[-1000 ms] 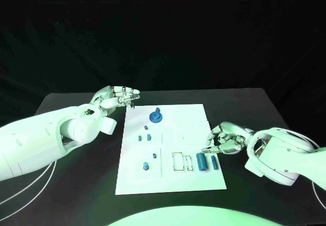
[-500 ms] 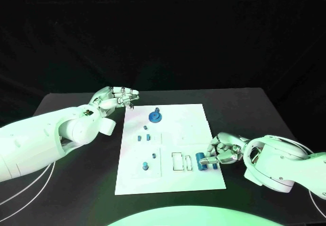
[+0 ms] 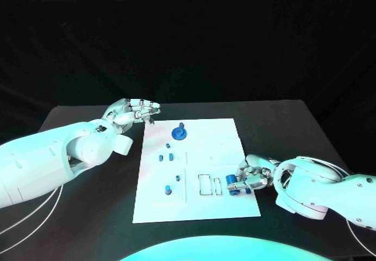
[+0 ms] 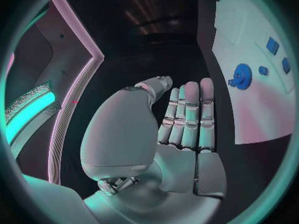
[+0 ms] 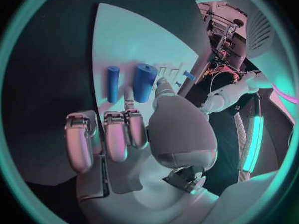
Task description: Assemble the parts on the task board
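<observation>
Head view: the white board (image 3: 196,163) is seen at the middle of the black counter (image 3: 78,117). The right hand (image 3: 252,175) is lowered at the board's right edge, fingers curled beside two blue cylinders (image 3: 232,182); whether one is gripped cannot be told. The left hand (image 3: 133,113) is held off the board's far left corner, fingers curled on nothing. A blue gear (image 3: 181,132) is set near the far edge.
</observation>
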Robot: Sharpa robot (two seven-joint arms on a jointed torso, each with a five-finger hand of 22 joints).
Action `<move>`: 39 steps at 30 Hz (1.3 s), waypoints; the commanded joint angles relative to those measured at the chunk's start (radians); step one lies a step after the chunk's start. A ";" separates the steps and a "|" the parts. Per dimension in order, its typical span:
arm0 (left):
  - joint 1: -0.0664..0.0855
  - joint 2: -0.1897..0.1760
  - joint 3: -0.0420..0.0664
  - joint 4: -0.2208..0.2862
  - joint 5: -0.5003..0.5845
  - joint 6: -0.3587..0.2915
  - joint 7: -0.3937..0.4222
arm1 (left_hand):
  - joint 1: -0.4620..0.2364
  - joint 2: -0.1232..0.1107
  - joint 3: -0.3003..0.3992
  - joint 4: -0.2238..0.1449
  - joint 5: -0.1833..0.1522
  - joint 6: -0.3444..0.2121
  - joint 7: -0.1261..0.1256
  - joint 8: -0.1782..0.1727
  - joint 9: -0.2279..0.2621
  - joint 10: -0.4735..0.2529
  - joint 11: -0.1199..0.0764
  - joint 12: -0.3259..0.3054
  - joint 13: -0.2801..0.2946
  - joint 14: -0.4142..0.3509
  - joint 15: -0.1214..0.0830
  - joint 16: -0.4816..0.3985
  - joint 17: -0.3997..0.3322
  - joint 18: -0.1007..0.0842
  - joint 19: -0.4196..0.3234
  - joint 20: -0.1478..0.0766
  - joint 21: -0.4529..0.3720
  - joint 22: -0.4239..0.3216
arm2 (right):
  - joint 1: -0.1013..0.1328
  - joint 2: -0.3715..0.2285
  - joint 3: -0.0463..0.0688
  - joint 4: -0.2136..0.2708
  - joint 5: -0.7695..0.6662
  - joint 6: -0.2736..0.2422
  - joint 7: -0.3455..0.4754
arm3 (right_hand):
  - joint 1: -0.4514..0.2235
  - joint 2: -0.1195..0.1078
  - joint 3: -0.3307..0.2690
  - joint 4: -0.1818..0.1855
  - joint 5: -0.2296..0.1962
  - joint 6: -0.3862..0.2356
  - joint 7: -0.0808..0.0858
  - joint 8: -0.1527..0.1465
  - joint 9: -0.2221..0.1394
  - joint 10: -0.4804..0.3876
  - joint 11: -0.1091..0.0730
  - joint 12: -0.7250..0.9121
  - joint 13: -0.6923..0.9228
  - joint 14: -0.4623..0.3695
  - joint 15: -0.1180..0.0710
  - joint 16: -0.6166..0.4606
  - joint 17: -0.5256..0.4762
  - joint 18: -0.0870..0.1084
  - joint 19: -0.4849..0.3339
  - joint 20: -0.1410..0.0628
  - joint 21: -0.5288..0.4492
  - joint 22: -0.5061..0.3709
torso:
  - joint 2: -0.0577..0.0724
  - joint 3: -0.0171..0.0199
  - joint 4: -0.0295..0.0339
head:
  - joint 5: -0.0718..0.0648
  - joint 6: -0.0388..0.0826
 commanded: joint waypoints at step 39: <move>0.000 -0.006 0.000 0.003 -0.008 0.019 -0.005 | -0.006 0.009 -0.006 0.003 0.002 -0.010 0.001 0.010 0.001 -0.014 0.003 0.006 -0.002 -0.013 0.001 -0.007 -0.002 0.013 -0.002 0.009 -0.010 -0.004 | 0.036 0.048 -0.001 0.043 0.224 -0.133 -0.006 | 0.183 0.053 0.223 -0.004 0.068 0.070 -0.031 0.007 0.011 0.034 -0.035 -0.022 0.166 0.086 -0.034 0.002 0.178 -0.014 0.105 -0.032 0.004 0.263 | -0.001 -0.0011 0.0018 | 0.003 0.008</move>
